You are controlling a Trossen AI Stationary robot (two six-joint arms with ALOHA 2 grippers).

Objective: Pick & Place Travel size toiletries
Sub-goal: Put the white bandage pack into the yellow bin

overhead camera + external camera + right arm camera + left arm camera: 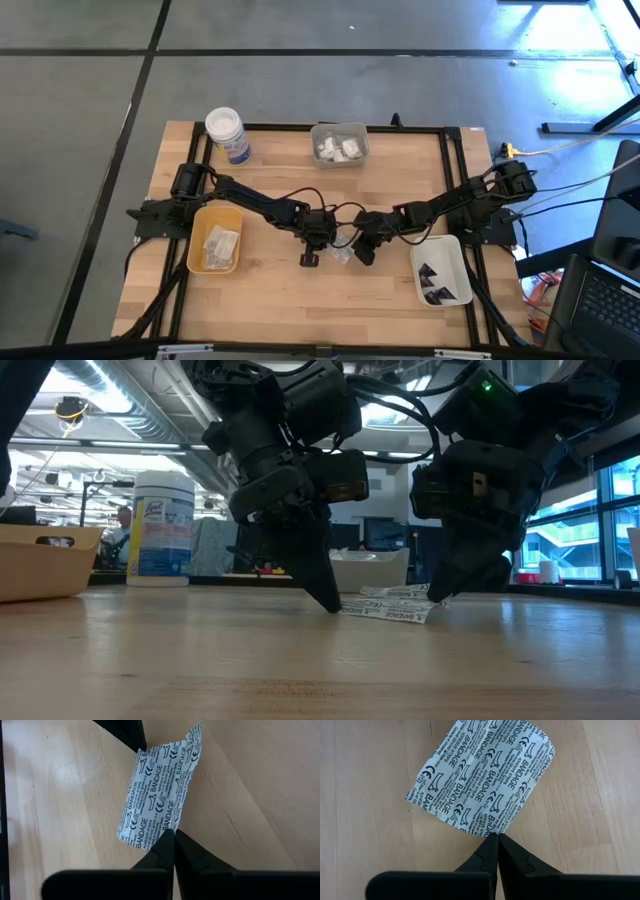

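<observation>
Both claws meet at mid-table (270,290) over one flat white sachet (341,255) printed "BANDAGE". Left claw (496,836) is clenched, tips on the sachet's (482,777) edge. Right claw (173,831) is clenched, pinching the opposite edge. Sachet (395,605) lies on the wood, one end slightly raised. Further toiletries sit in the yellow tray (197,228), clear tray (339,160) and white tray (455,255).

Bright daylight, soft shadows; the low view's arms are backlit.
</observation>
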